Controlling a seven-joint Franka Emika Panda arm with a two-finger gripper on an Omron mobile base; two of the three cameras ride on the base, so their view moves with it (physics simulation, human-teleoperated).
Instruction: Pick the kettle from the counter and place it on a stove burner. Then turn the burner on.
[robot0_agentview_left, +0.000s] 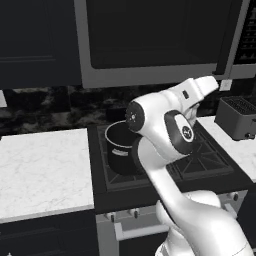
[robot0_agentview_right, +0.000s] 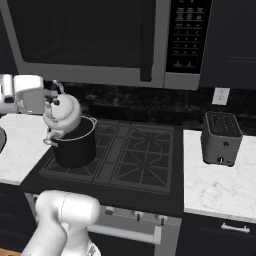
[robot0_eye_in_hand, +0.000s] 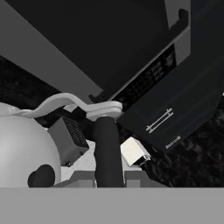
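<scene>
The small silver-grey kettle (robot0_agentview_right: 63, 113) hangs tilted in the air in front of the big black pot (robot0_agentview_right: 75, 146), which stands on the cooktop's left grate. My gripper (robot0_agentview_right: 53, 93) comes in from the left and is shut on the kettle's arched handle (robot0_eye_in_hand: 107, 151). In the hand view the kettle's round body (robot0_eye_in_hand: 22, 153) and black lid knob (robot0_eye_in_hand: 41, 177) sit at the lower left. The right-hand burner grate (robot0_agentview_right: 145, 150) is bare. The marble counter (robot0_agentview_left: 42, 170) lies left of the stove. In the left base view my arm hides the kettle.
A grey toaster (robot0_agentview_right: 221, 137) stands on the narrow white counter strip (robot0_agentview_right: 220, 187) right of the stove. A microwave (robot0_agentview_right: 100, 40) hangs low over the cooktop. Stove knobs (robot0_agentview_right: 135, 216) line the front edge. A wall outlet (robot0_agentview_right: 220, 96) is behind the toaster.
</scene>
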